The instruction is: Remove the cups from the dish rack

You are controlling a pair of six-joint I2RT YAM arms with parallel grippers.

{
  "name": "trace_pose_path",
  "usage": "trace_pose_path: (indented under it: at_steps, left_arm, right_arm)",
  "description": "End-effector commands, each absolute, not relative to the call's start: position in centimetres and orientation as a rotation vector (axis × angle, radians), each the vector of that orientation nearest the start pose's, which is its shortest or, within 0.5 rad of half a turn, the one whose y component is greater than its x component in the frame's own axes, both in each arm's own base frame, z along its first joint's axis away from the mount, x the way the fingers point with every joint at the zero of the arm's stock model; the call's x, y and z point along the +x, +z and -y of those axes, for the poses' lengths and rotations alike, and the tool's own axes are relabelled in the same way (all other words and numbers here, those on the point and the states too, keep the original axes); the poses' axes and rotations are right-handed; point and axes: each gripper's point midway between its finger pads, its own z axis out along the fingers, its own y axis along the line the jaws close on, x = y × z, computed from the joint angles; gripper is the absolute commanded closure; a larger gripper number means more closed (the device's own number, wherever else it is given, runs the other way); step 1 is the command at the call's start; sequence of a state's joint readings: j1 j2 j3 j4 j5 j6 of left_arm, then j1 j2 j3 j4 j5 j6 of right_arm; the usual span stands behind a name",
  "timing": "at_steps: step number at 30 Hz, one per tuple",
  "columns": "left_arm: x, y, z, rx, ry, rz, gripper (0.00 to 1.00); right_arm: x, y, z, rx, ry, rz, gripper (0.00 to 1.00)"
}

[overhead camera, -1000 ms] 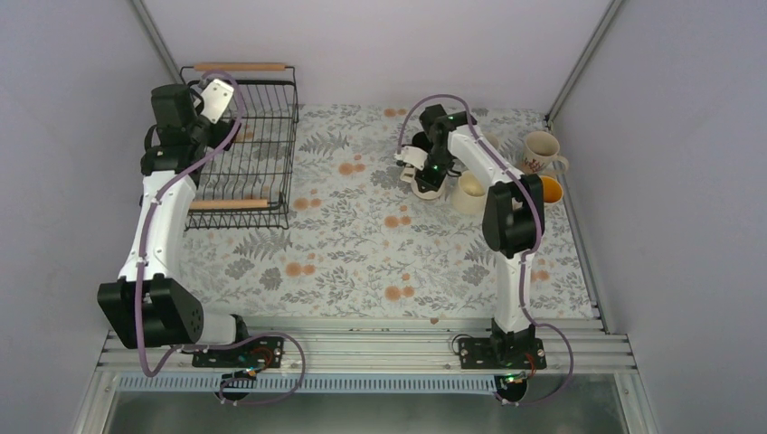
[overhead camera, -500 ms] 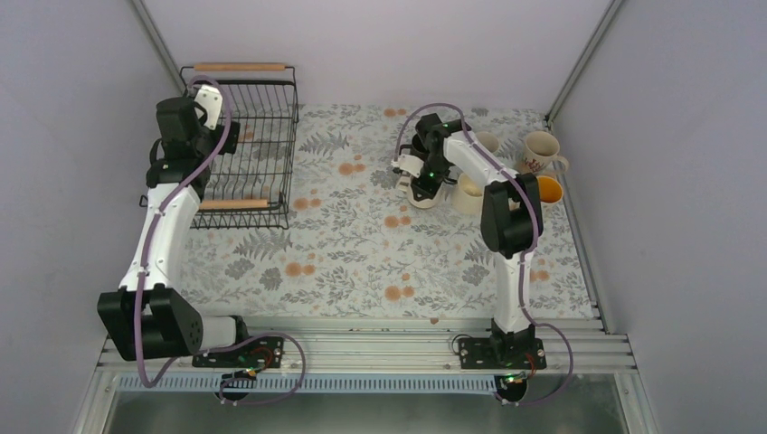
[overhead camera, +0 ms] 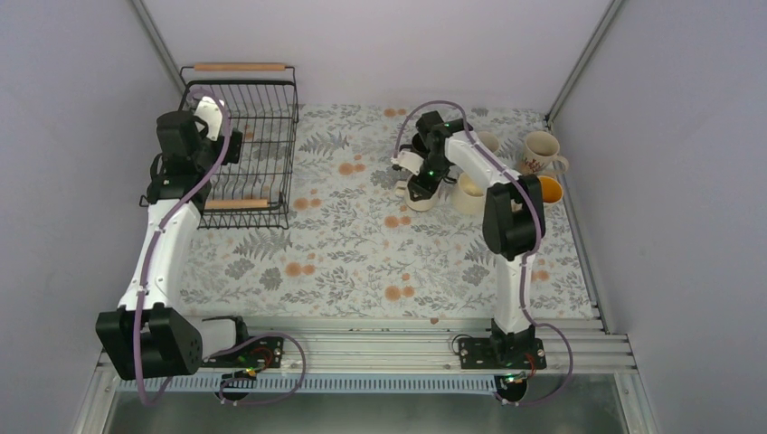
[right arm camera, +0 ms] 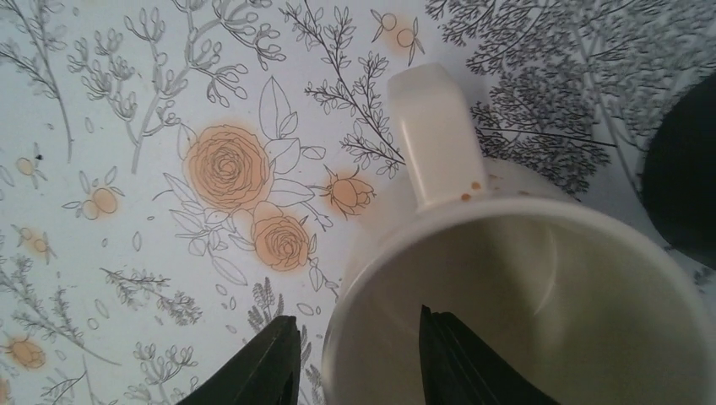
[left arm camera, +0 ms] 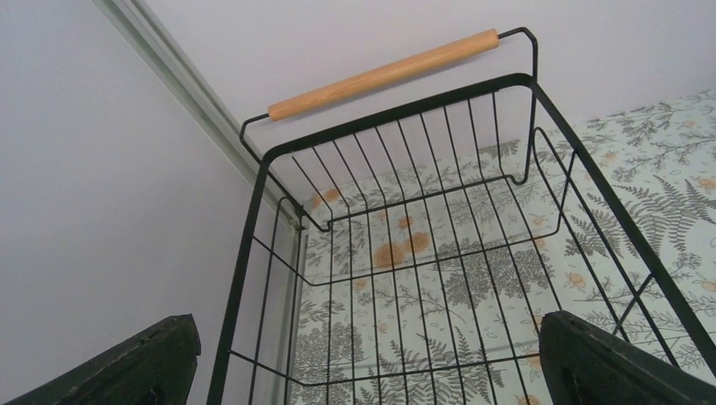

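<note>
The black wire dish rack (overhead camera: 271, 149) with wooden handles stands at the back left and holds no cups; the left wrist view shows only its bare wires (left arm camera: 397, 110). My left gripper (overhead camera: 210, 108) hangs open over the rack's left side, fingers wide apart (left arm camera: 369, 321). My right gripper (overhead camera: 418, 185) straddles the rim of a cream mug (right arm camera: 523, 278) standing upright on the flowered cloth. One finger is outside and one inside, with a gap to the wall on both sides (right arm camera: 359, 314). The mug's handle points away from the gripper.
More mugs stand at the back right: a cream one (overhead camera: 468, 193), one with an orange inside (overhead camera: 549, 190), a cream one with a red print (overhead camera: 540, 149) and another behind the arm (overhead camera: 488, 142). A black mug (right arm camera: 684, 186) is close behind the held-over mug.
My left gripper has drawn back and down along the rack's left side. My right gripper and the cream mug under it have shifted slightly left and nearer.
</note>
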State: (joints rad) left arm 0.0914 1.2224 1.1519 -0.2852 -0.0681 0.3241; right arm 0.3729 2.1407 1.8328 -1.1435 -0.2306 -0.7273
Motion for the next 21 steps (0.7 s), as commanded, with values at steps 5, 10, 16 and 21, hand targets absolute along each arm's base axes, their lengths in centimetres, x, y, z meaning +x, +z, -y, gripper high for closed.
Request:
trace_pose_path:
  at_steps: [5,10,16,21]
  left_arm:
    - [39.1,33.4,-4.4,0.125,0.298,-1.864,0.0]
    - [38.0,32.0,-4.4,0.069,0.26,-1.863,0.0]
    - [35.8,29.3,-4.5,0.059,0.278,-1.86,0.0]
    - [33.6,27.4,-3.0,0.083,0.184,-1.87,0.0]
  right_arm:
    - [39.3,17.3,-19.1,-1.408,0.219,-2.374,0.57]
    - [39.8,22.1,-17.5,-1.178,0.134,-2.257,0.48]
    - [36.2,27.3,-15.8,-0.994,0.142,-1.985,0.0]
    - [32.4,29.6,-13.2,-0.857,0.16,-1.802,0.0]
